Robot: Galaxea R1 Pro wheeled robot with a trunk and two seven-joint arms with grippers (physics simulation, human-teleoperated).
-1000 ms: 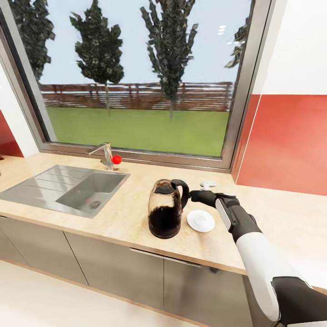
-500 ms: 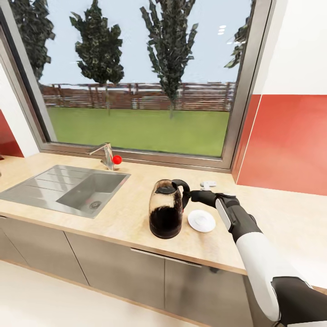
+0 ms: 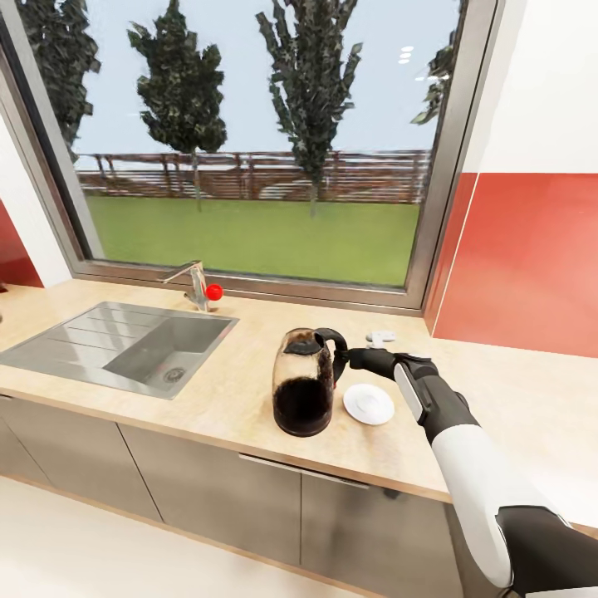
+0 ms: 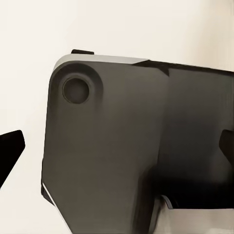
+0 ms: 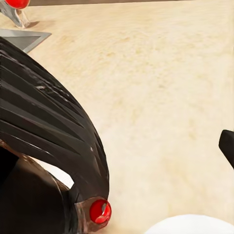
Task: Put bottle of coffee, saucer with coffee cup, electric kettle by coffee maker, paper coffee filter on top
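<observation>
- The kettle (image 3: pixel 305 382) stands upright on the surface (image 3: pixel 224 390), near its front edge, between the sink (image 3: pixel 124 345) and the surface's right end
- Its body is glassy and dark in the lower half, with a black handle on the side away from the sink
- The right claw (image 3: pixel 347 359) reaches in from the right at handle height, its tip meeting the kettle's handle; whether the fingers are closed around it cannot be told
- In the right wrist view the ribbed black handle (image 5: pixel 53 141) looms close, a small red button (image 5: pixel 100 211) at its base, and one dark fingertip (image 5: pixel 227 144) shows off to the side over bare surface
- The saucer (image 3: pixel 368 404), white and round, lies flat just beside the kettle on its right, below the claw
- A small white object (image 3: pixel 381 337) sits behind the claw, toward the window (image 3: pixel 249 141)
- A tap (image 3: pixel 194 285) with a red knob stands at the sink's back edge
- The left wrist view shows a grey robot part (image 4: pixel 136 146) against a pale background, with dark fingertips (image 4: pixel 9 148) at each side, set wide apart and holding nothing
</observation>
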